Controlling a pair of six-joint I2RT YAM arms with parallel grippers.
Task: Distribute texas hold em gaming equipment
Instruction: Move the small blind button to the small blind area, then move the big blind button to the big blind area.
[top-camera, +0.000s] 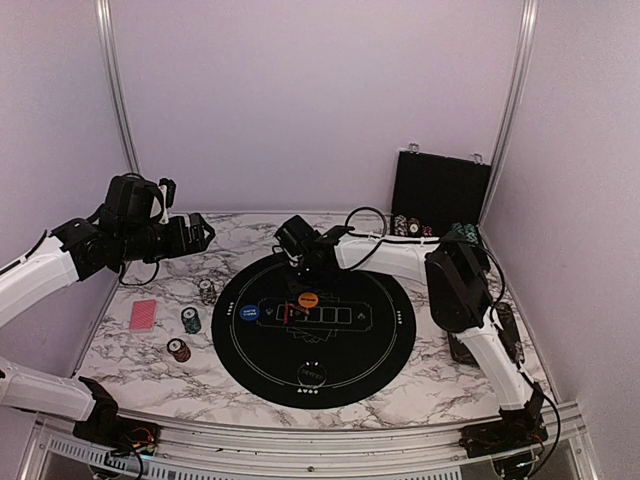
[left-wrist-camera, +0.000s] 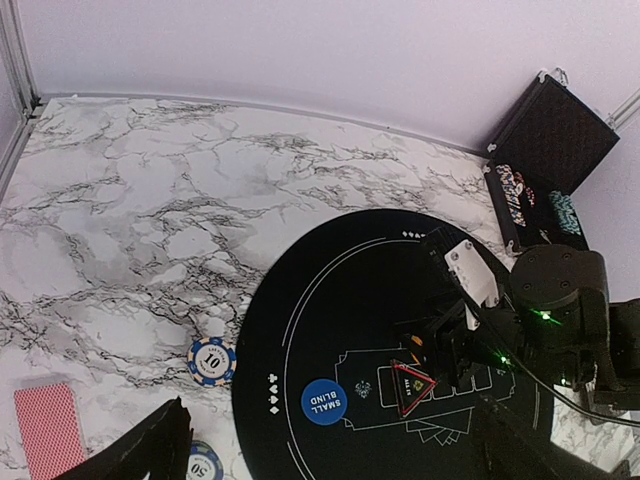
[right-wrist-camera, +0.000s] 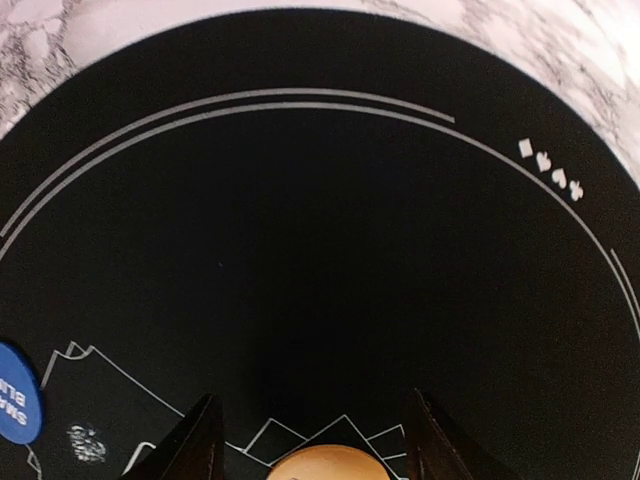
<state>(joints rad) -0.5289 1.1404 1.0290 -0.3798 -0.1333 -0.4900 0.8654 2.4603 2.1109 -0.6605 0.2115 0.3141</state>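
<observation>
**Right wrist view: hand sits over the orange button, not holding it**

The right hand (right-wrist-camera: 312, 400) is about half open. The orange button (right-wrist-camera: 330, 465) lies on the round black mat (top-camera: 370, 350) between its two fingers. There is a gap on each side, so I think nothing is gripped. The left hand (top-camera: 200, 235) is up high on the left, wide open and empty.

What could go wrong: the button is flat and thin. If the fingers shut too high, they may miss it. If they go too low, they may pinch the mat and drag it. A push from one finger only could slide the button toward the blue button (top-camera: 249, 313) close by.

Room to move: the middle of the mat is mostly bare, so the right hand has space there. Three small stacks of chips (top-camera: 190, 320) stand on the table (top-camera: 130, 360) just off the mat's left edge, with the red card (top-camera: 143, 315) beside them. A low swing by the left arm could knock them over. At the back right, the black case (top-camera: 440, 190) and more chips (top-camera: 412, 226) sit near the right arm's elbow, and the walls are close on both sides.
</observation>
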